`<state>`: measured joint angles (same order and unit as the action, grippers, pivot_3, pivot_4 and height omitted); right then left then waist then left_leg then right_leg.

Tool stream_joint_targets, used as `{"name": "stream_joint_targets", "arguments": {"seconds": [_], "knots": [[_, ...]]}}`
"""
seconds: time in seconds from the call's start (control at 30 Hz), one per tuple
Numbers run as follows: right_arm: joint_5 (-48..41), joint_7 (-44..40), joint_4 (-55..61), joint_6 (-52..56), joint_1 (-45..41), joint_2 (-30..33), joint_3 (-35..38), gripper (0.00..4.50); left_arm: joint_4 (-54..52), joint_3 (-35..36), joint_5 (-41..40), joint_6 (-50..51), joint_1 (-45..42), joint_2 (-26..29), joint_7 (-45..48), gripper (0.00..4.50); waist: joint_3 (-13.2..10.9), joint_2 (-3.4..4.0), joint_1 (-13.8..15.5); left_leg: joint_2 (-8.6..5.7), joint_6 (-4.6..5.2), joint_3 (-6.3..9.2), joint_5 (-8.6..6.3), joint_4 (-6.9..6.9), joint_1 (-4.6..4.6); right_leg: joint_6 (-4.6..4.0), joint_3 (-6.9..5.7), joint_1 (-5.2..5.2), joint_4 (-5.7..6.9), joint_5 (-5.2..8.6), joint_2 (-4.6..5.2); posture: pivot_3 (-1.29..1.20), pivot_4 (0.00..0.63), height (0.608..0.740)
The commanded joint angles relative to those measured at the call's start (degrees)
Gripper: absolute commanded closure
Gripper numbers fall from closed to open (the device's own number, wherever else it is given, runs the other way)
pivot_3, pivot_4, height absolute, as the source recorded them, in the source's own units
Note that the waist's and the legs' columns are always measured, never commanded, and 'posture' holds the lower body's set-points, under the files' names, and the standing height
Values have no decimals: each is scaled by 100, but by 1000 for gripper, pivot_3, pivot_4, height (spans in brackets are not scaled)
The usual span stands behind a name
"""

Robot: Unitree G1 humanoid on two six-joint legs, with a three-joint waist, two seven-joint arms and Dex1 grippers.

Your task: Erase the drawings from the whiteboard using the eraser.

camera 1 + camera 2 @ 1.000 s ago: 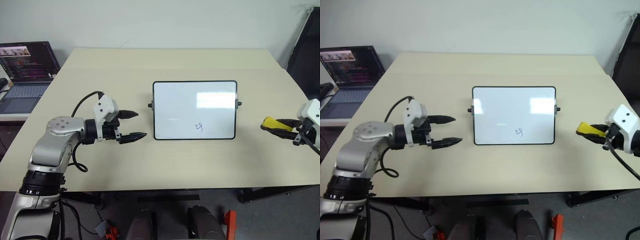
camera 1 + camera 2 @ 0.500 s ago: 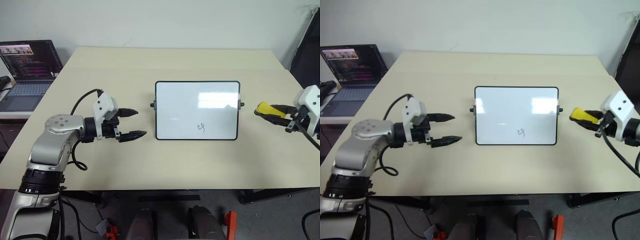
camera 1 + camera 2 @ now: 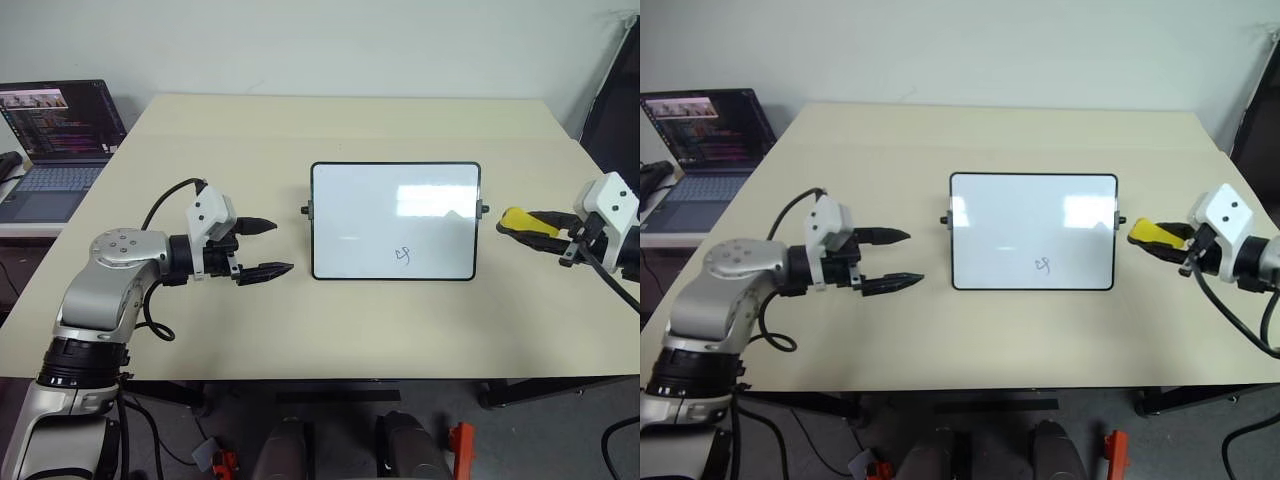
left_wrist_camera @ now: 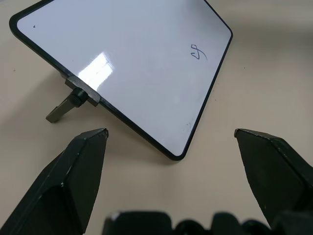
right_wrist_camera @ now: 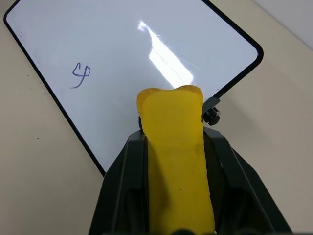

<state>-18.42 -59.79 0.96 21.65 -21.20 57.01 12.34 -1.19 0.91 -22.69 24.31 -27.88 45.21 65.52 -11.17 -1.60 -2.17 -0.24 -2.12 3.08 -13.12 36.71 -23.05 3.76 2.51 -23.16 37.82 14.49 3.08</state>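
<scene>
Left gripper spread wide, hovering over the surface left of the whiteboard. Right gripper pinching the yellow eraser, just beside the whiteboard's right edge. One small scribble low on the whiteboard. Farther back left, an open laptop.

A pale wall is standing behind a beige table. A laptop is glowing at the left. Grey floor is showing below.
</scene>
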Motion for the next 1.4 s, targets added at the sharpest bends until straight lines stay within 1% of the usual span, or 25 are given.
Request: {"name": "stream_joint_targets", "arguments": {"seconds": [0.03,0.17,0.3,0.37,0.5,0.7,0.83,0.97,1.03,1.1,1.13,1.17,1.27,1.4], "knots": [[-79,80,171,-112,-295,-173,-70,3410,-107,35,34,-111,-123,35,3,0,0,0,-4,0,0,0,0,0,0,0,0,0,0,0,0,0,150,740],[168,439,166,-379,-961,-1075,-762,3410,-192,-35,13,-99,-162,-90,-31,0,0,0,-69,1,0,-1,0,3,3,-1,1,0,7,0,-2,0,150,740],[831,1055,-70,-938,-1294,-2246,-1653,3410,-296,-238,114,-102,-43,-206,-36,0,0,-1,-89,2,-1,3,1,6,4,-1,0,-1,17,-1,-3,0,150,740],[1071,1237,-312,-1168,-1345,-2476,-1763,3410,-316,-253,113,-91,-40,-233,-49,0,0,-1,-78,-1,-1,5,1,5,2,-2,0,-3,19,-1,-2,0,150,740],[1647,1503,-939,-1759,-1365,-2566,-2050,3410,-396,-283,94,-64,31,-148,60,0,-2,-4,51,-8,-4,13,-1,14,-13,-1,-8,-9,14,-2,5,0,150,740],[2027,1760,-1845,-2402,-1408,-2651,-2137,3410,-428,-284,79,-36,35,-134,46,0,-1,-4,30,-5,-5,13,-2,12,-8,-2,-9,-9,19,-2,2,0,150,740],[2446,1768,-2387,-2837,-1307,-2528,-2393,3410,-396,-281,88,-59,54,-121,71,0,0,-5,24,-5,-5,10,-2,13,5,-2,-6,3,19,-2,2,0,150,740],[2422,1561,-2551,-2941,-1026,-2688,-2584,3410,-335,-281,108,-85,46,-116,88,0,7,-15,22,-4,-4,12,-1,14,21,-2,-7,22,19,-2,0,0,150,740],[2406,1265,-2450,-2884,-740,-2697,-2786,3410,-322,-278,108,-96,41,-126,85,0,8,-17,22,-2,-4,16,-1,16,45,-2,-10,54,13,-1,-1,0,150,740],[2391,1032,-2299,-2789,-504,-2678,-2914,3410,-309,-272,108,-103,31,-135,78,0,10,-21,19,-1,-4,15,-2,13,100,-3,-11,109,0,3,-2,0,150,740],[2377,1006,-2255,-2761,-461,-2683,-2912,3411,-300,-270,109,-107,25,-135,77,0,10,-21,13,0,-4,15,-2,11,120,14,-11,129,-5,23,-2,0,150,740],[2369,1007,-2233,-2737,-455,-2695,-2904,3411,-279,-266,110,-117,18,-132,84,0,10,-21,5,2,-3,15,-2,11,131,-6,-10,139,-6,37,-2,0,150,740],[2398,1368,-2471,-2814,-813,-2694,-2631,3413,-232,-276,137,-144,-7,-127,84,0,10,-21,-16,2,-1,13,1,22,140,-10,-4,145,3,30,-1,0,150,740],[2693,2254,-3199,-3026,-1537,-2596,-2375,3413,-184,-323,159,-163,-89,-165,76,0,10,-21,-45,2,10,12,10,25,140,-12,-3,143,3,12,-1,0,150,740]]}}
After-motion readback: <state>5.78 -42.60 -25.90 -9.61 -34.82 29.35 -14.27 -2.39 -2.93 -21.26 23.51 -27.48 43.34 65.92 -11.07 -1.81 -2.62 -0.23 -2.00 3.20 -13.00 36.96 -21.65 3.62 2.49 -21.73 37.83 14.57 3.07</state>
